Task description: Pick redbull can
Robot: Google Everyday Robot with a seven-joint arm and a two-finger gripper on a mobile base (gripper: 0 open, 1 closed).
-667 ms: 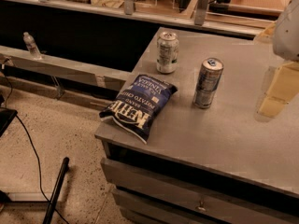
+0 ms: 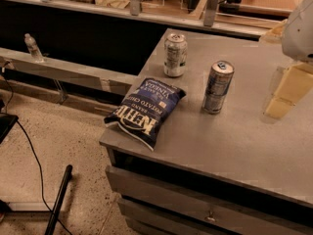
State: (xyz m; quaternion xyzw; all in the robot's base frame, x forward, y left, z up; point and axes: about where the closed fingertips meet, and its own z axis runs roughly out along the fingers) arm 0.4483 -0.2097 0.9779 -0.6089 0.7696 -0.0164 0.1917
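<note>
Silver-and-blue, tall slim metal redbull can (image 2: 217, 87): upright on grey metal countertop (image 2: 244, 146), near pale two-finger gripper (image 2: 287, 91) at right edge, not touching. Gripper state: open. Probably light, rigid, slippery, easily dented. Grasp mid-body, across diameter.

At the right edge of the view, above the table, the gripper (image 2: 286, 94) is pale cream-yellow. It is built of flat, blocky, squared-off pieces with a faintly see-through look, perhaps a soft plastic. Above it the wrist housing (image 2: 299, 31) is a smooth, rounded, white-grey shell, cut off by the picture's edge.
</note>
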